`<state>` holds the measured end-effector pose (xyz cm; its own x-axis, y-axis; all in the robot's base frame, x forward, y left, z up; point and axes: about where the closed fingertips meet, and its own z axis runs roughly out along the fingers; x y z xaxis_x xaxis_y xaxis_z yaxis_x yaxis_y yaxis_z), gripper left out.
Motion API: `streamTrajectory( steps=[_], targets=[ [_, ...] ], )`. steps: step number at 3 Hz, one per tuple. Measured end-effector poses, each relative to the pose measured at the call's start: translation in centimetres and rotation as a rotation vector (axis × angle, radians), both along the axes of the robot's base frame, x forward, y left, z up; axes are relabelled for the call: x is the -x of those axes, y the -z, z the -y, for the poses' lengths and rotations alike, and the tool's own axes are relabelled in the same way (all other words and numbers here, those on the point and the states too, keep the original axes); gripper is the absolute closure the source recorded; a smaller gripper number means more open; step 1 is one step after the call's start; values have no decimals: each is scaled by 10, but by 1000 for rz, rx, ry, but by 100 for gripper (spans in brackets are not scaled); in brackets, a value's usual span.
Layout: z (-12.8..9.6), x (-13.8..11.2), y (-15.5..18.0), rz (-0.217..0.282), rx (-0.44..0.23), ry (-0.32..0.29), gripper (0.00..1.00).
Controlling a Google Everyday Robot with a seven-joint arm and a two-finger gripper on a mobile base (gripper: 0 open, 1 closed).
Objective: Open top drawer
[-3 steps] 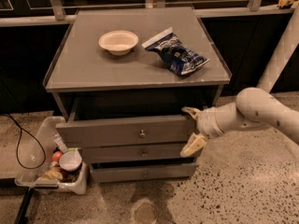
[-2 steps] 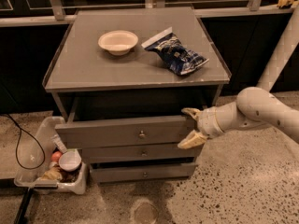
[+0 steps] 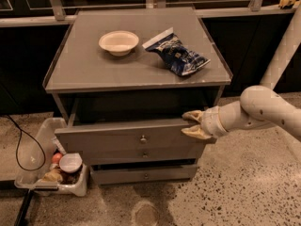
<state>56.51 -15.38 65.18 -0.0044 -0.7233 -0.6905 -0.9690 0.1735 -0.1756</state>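
The top drawer (image 3: 122, 136) is the widest grey front of three, with a small round silver knob (image 3: 143, 138) at its centre. It stands pulled out from the grey cabinet, with a dark gap behind it. My gripper (image 3: 190, 124) is at the drawer front's right end, at its top edge. One cream finger (image 3: 192, 115) lies above the edge and the other sits just below, against the front. The white arm reaches in from the right.
The cabinet top (image 3: 84, 69) holds a white bowl (image 3: 118, 42) and a blue snack bag (image 3: 178, 55). Two slimmer drawers (image 3: 145, 174) sit below. A plastic bin (image 3: 35, 147) with bottles stands on the floor at the left, next to a black cable (image 3: 19, 149). A white pole (image 3: 285, 46) rises at the right.
The lower finger has risen towards the upper one, so the gripper has narrowed at the drawer's right end. The drawer stands about as far out as before.
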Motion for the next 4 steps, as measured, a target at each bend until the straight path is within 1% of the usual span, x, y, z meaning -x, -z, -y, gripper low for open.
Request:
streamTrajectory(
  steps=[1,2,3,4],
  targets=[
    [0,-1,-3,0,0,0,100],
    [1,-1,-5,0,0,0,100],
    [1,-1,-5,0,0,0,81],
    [1,-1,-5,0,0,0,57]
  ],
)
